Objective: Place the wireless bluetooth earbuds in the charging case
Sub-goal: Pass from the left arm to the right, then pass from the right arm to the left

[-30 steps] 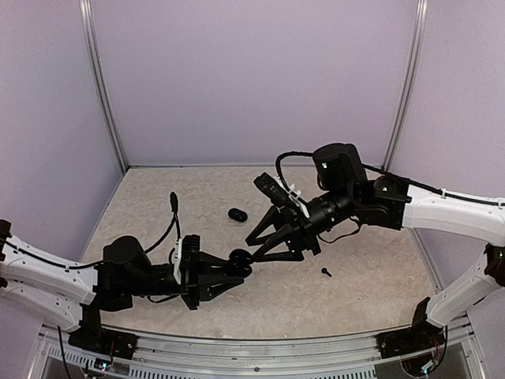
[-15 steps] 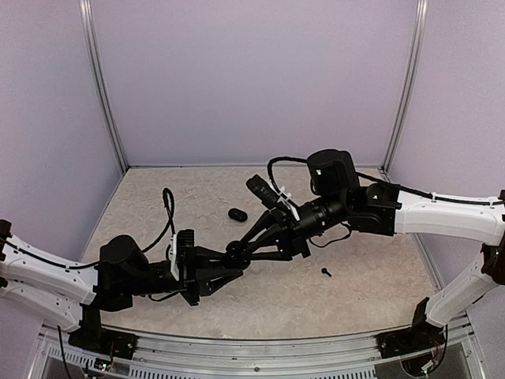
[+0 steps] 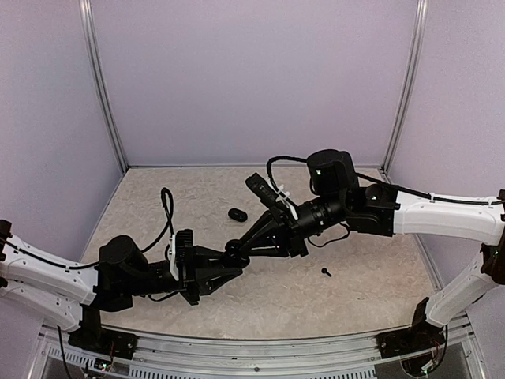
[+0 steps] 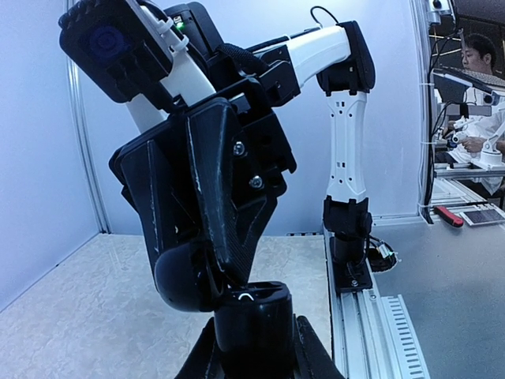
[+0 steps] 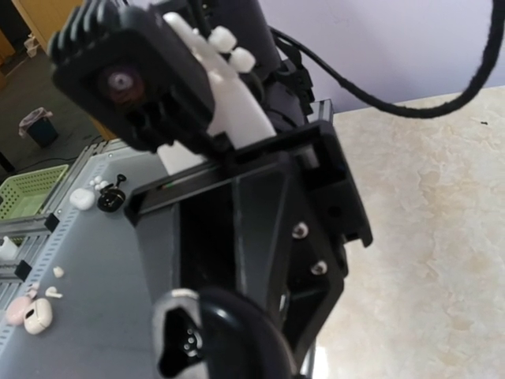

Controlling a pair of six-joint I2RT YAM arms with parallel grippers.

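My left gripper (image 3: 230,259) is shut on the charging case (image 3: 236,252) and holds it above the table. In the left wrist view the case (image 4: 254,324) stands between my fingers with its lid swung open to the left. My right gripper (image 3: 241,249) has its fingertips (image 4: 235,268) down at the case's open mouth. They most likely hold something there. In the right wrist view the open case (image 5: 183,341) shows a cavity with contact pins. One earbud (image 3: 326,272) lies on the table to the right.
A small black oval thing (image 3: 237,214) lies on the table behind the grippers; I cannot tell what it is. A black cable (image 3: 167,207) arcs over my left arm. Side walls stand close on both sides.
My right gripper has closed its fingertips at the case. My left gripper has shifted slightly left with the case.
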